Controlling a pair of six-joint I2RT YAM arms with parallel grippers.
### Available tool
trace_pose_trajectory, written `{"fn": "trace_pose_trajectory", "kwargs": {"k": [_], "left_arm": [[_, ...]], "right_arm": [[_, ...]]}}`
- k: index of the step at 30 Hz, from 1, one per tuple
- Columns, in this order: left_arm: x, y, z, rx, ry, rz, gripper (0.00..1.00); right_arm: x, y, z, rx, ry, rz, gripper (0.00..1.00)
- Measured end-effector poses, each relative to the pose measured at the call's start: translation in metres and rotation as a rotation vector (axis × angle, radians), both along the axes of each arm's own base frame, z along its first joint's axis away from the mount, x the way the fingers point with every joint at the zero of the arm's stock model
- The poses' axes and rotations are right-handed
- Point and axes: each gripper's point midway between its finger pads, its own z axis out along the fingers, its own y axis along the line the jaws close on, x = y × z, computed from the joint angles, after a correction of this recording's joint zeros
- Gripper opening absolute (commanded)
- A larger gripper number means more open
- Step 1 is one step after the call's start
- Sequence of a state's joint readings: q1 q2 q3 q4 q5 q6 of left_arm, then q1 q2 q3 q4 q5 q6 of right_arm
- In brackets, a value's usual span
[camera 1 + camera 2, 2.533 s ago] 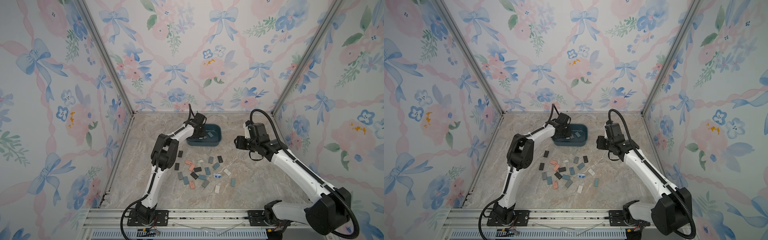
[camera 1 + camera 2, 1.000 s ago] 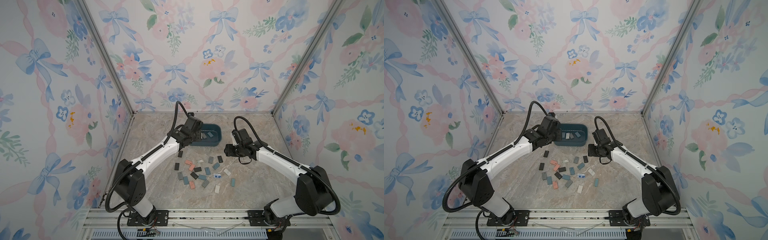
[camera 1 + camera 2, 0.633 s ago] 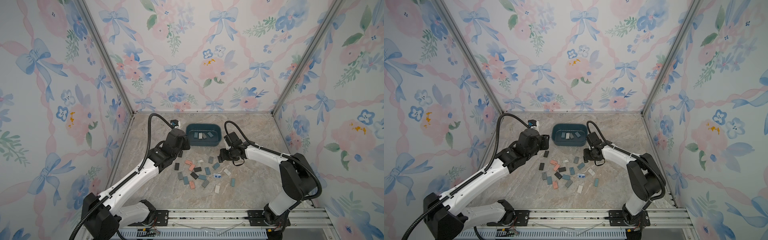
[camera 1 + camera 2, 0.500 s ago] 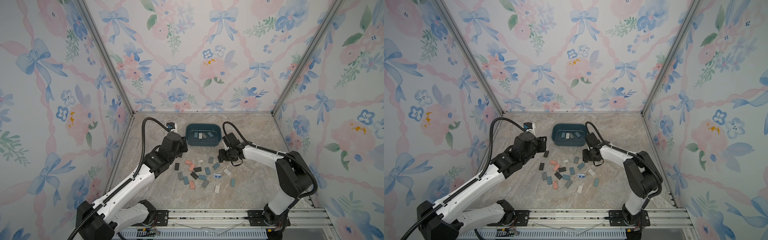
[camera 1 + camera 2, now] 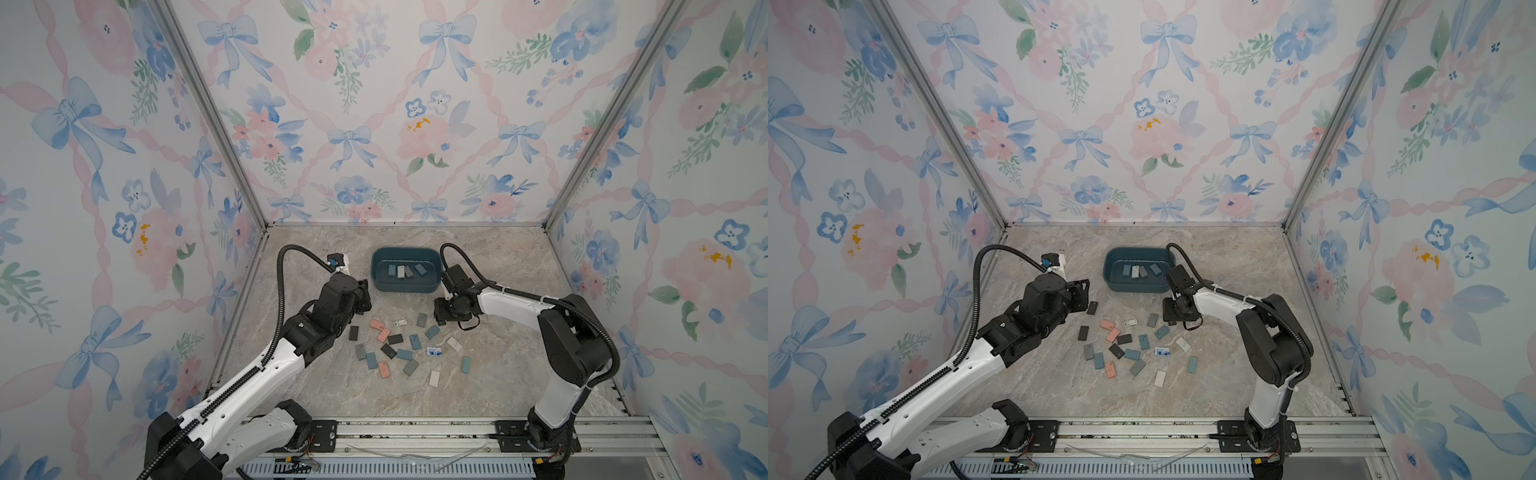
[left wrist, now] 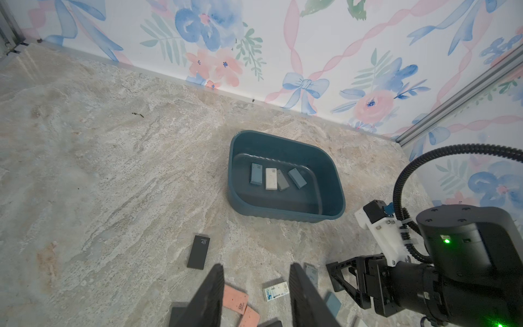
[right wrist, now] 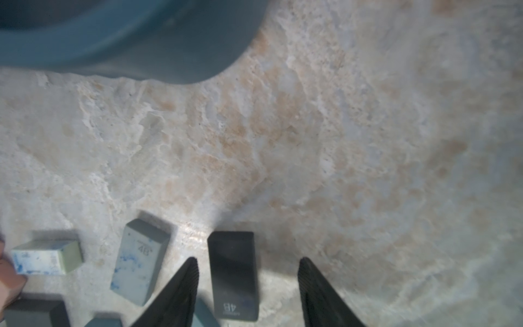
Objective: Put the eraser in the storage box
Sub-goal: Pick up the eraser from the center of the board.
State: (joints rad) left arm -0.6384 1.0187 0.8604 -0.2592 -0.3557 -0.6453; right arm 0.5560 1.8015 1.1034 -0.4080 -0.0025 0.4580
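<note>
The marble desk (image 5: 511,374) carried the storage box (image 5: 405,288) toward its back, with four erasers (image 5: 400,271) already lying flat inside it. The loose erasers (image 5: 395,338) were scattered on the desk in front of the box.

The left tool (image 6: 256,267) hung off the box's front left corner, jaws parted and holding nothing. The right tool (image 7: 247,260) sat low just in front of the box's right front corner. Its jaws stood wider than the black eraser (image 7: 232,249) between them, and neither finger touched it.

That eraser lay flat on its broad face, close in front of the box. Its long axis ran parallel with the fingers. One short end faced roughly toward the box's front wall, and the end printed "4B" faced away from it.

It was probably light, slightly yielding and grippy rather than slick, and not fragile. The best hold looked to be across its narrow width, on the two long sides near the middle.
</note>
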Motion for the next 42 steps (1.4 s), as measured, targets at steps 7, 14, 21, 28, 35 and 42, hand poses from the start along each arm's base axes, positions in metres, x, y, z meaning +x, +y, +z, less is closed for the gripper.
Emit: {"fn": "trace_pose_trajectory", "kwargs": {"k": [7,14,21,28,35,42], "left_arm": [[0.0002,0.0006,0.0001,-0.008,0.001,0.008,0.41],[0.0002,0.0005,0.0,-0.008,0.002,0.008,0.41],[0.0002,0.0006,-0.0004,-0.009,0.003,0.009,0.41],[0.0002,0.0013,-0.0011,-0.007,0.003,0.012,0.41],[0.0002,0.0013,-0.0011,-0.007,0.003,0.013,0.41],[0.0003,0.0014,-0.0011,-0.006,0.003,0.013,0.41]], "right_arm": [[0.0026,0.0046,0.003,-0.022,-0.016,0.008,0.57],[-0.0035,0.0035,-0.0053,-0.067,0.004,0.017,0.55],[-0.0042,0.0009,-0.0059,-0.079,0.007,0.012,0.48],[-0.0046,0.0017,-0.0059,-0.076,0.008,0.007,0.37],[-0.0052,0.0024,-0.0059,-0.075,0.009,0.005,0.34],[-0.006,0.0002,-0.0064,-0.096,0.005,0.005,0.25]]}}
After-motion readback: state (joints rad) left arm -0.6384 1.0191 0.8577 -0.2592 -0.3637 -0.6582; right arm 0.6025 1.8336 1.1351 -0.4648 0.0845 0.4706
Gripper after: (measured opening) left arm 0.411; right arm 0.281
